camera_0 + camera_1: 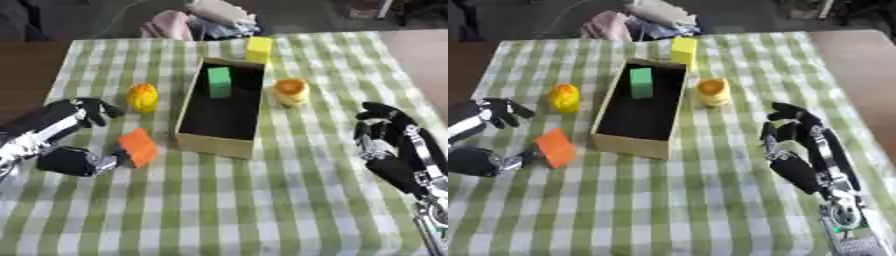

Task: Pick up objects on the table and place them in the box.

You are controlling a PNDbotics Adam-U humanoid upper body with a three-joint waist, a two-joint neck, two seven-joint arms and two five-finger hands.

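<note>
An open cardboard box (213, 145) with a dark inside stands mid-table, and a green block (219, 81) lies in its far end. A yellow block (258, 49) stands just behind the box. A yellow-orange cup (290, 91) sits to the box's right, and a yellow rounded object (143, 97) to its left. An orange block (137, 146) lies tilted left of the box's near corner. My left hand (61, 125) is beside it, thumb (107, 162) touching its lower left edge, fingers (94, 107) apart from it. My right hand (798, 145) rests open at the right, holding nothing.
A green-and-white checked cloth (262, 200) covers the table. A heap of clothing (206, 20) lies beyond the far edge. Brown wooden table top shows past the cloth's left edge (26, 65).
</note>
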